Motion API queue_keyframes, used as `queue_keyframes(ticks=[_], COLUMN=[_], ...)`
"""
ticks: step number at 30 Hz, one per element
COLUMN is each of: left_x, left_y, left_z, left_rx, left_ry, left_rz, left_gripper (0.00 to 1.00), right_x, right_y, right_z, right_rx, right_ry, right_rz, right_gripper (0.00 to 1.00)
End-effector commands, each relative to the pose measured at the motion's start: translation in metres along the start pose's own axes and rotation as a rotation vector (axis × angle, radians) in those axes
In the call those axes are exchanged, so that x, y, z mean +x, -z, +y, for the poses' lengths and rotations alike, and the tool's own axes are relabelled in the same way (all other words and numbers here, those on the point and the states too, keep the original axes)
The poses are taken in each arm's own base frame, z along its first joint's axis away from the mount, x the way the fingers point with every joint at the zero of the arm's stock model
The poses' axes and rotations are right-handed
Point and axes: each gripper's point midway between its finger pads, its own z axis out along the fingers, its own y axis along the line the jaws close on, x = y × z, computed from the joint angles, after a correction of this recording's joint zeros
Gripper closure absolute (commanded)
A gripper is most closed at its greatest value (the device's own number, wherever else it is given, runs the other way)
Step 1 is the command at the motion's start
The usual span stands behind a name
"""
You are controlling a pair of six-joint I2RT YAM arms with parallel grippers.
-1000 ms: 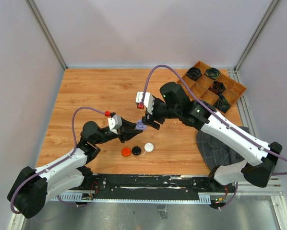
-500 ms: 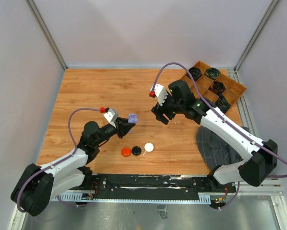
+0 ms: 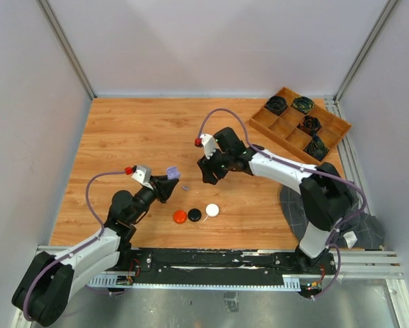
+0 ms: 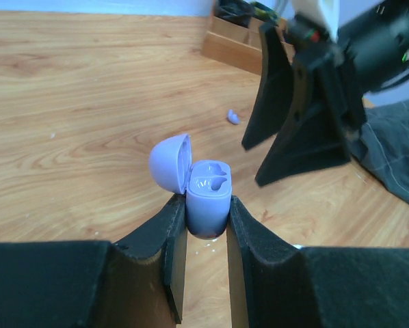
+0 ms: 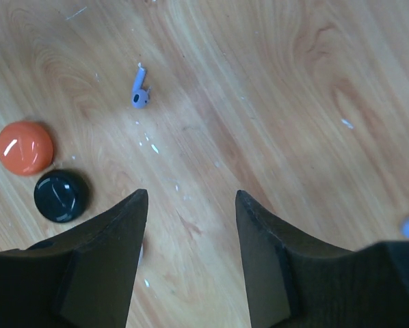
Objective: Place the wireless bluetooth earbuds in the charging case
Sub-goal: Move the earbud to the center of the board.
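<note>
Moved since a second ago: left arm drawn back toward its own side with its load; right arm swung in and low over the table (image 3: 122, 130); one pale purple earbud (image 5: 140, 93) now lying loose on the wood.

Item 1, left gripper (image 3: 168, 180): jaws pinched tight on the body of the pale purple charging case (image 4: 208, 195). Case upright, lid hinged back to the left, both wells look empty.

Item 2, right gripper (image 5: 191, 198): jaws spread about halfway, nothing between them. It hovers above bare wood, with the earbud ahead of its fingertips, apart from them.

Item 3, earbud: on the table between the two grippers, stem pointing away from the discs.

Item 4, bystanders: orange disc (image 5: 24, 147), black disc (image 5: 61, 195) and white disc (image 3: 212, 210) in a row nearer the arm bases.

Step in hand, as judged: recovering the loose bud for insertion. Next move calls for the right jaws to come down astride the bud, close on it, then carry it stem-down to a well in the case.
</note>
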Motion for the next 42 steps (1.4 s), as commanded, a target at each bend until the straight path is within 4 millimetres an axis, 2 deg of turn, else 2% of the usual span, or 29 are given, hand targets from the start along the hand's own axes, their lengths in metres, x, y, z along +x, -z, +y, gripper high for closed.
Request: queue_keyframes(ticks=[1, 8, 13, 15, 17, 23, 27, 36, 42], left_x=[-0.028, -0.037, -0.036, -0.036, -0.036, -0.038, -0.039, -0.040, -0.040], left_y=[0.007, 0.018, 0.017, 0.016, 0.015, 0.016, 0.016, 0.015, 0.015], left_z=[0.018, 0.026, 0.023, 0.021, 0.019, 0.017, 0.017, 0.013, 0.012], left_rx=[-0.110, -0.162, -0.143, -0.134, -0.123, -0.112, -0.110, -0.092, -0.085], left_ry=[-0.005, -0.011, -0.013, -0.014, -0.016, -0.022, -0.023, -0.023, -0.022], left_rz=[-0.147, -0.212, -0.207, -0.203, -0.201, -0.206, -0.208, -0.209, -0.208], left_gripper=[1.00, 1.00, 1.00, 1.00, 1.00, 1.00, 1.00, 1.00, 1.00], right_x=[-0.013, -0.010, -0.005, -0.010, -0.002, 0.001, 0.007, 0.018, 0.029], right_y=[-0.037, -0.075, -0.095, -0.098, -0.109, -0.122, -0.124, -0.113, -0.104], right_z=[0.025, 0.052, 0.054, 0.055, 0.056, 0.056, 0.059, 0.070, 0.062], right_rx=[-0.086, -0.164, -0.172, -0.175, -0.184, -0.192, -0.200, -0.209, -0.166], right_ry=[-0.110, -0.133, -0.156, -0.155, -0.168, -0.179, -0.186, -0.133, -0.073], right_rz=[-0.081, -0.081, -0.062, -0.072, -0.055, -0.045, -0.014, 0.076, 0.135], right_gripper=[0.46, 0.51, 0.58, 0.59, 0.61, 0.66, 0.72, 0.78, 0.86])
